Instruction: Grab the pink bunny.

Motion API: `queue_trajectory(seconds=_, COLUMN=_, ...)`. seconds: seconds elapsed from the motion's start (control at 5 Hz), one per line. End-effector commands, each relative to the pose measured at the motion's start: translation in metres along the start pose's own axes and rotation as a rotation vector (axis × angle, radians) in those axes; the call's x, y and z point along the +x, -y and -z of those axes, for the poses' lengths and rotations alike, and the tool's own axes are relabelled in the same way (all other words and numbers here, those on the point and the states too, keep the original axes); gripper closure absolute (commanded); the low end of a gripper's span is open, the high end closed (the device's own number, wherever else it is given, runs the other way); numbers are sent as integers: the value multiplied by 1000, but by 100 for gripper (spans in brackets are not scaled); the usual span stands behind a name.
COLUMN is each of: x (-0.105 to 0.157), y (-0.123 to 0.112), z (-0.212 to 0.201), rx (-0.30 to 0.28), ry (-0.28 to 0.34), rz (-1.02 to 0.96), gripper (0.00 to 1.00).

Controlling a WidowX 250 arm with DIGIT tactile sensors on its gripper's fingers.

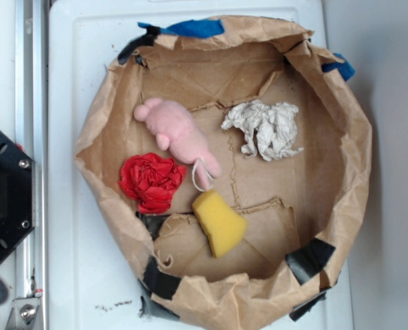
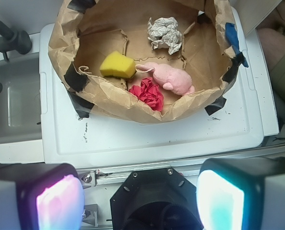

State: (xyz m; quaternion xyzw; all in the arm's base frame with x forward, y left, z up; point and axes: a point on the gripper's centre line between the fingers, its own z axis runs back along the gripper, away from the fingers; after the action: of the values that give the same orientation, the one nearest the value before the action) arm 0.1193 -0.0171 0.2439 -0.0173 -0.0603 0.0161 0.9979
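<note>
The pink bunny (image 1: 178, 135) (image 2: 170, 78) lies on its side inside a brown paper basin (image 1: 94, 141) (image 2: 114, 106), its white string loop pointing toward the yellow sponge. In the wrist view my gripper (image 2: 140, 199) hangs high above the robot's base, well short of the basin. Its two glowing pads (image 2: 60, 201) stand far apart with nothing between them. The gripper does not show in the exterior view.
A red wrinkly cloth ball (image 1: 151, 181) (image 2: 148, 93) touches the bunny's side. A yellow sponge wedge (image 1: 219, 223) (image 2: 117, 65) and a crumpled white paper wad (image 1: 264, 128) (image 2: 165, 33) also lie in the basin. The black robot base (image 1: 5, 192) (image 2: 154, 201) sits beside it.
</note>
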Motion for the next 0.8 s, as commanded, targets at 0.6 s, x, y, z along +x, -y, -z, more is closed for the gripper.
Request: queue_trajectory(seconds=0.6, x=70, y=3, z=24, rx=-41, ry=-52, rz=345, gripper=0)
